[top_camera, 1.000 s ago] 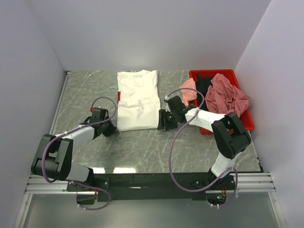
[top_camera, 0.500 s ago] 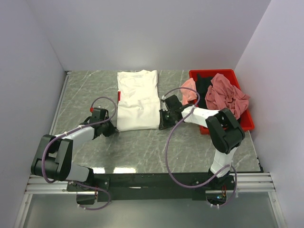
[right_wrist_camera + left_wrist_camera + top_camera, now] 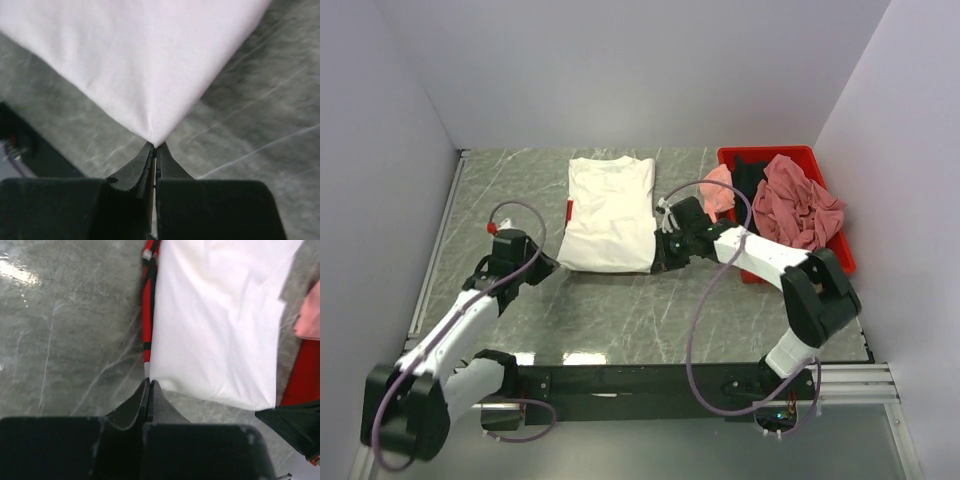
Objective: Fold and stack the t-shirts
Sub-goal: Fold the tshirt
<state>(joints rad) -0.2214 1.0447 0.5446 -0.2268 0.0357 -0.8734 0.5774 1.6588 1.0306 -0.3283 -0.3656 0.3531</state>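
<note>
The large white t-shirt (image 3: 610, 210) lies folded into a long strip in the middle of the table, with a red printed edge (image 3: 147, 315) showing along its left side. My left gripper (image 3: 554, 263) is shut on the shirt's near-left corner (image 3: 150, 380). My right gripper (image 3: 658, 262) is shut on the near-right corner (image 3: 155, 142), and the cloth (image 3: 135, 55) fans out taut from its tips. The near hem is stretched between the two grippers. A light pink t-shirt (image 3: 718, 190), a black one (image 3: 750, 180) and a dusty rose one (image 3: 802, 205) lie crumpled in the bin.
The red plastic bin (image 3: 770, 151) stands at the back right, close beside my right arm. Grey walls close in the marbled table (image 3: 620, 310) at the left, back and right. The pink cloth (image 3: 310, 315) and the bin's red wall (image 3: 300, 380) show at the right of the left wrist view.
My right gripper moved onto the near-right corner and shut on it. My left arm rose with its corner, and the shirt's near hem lifted.
</note>
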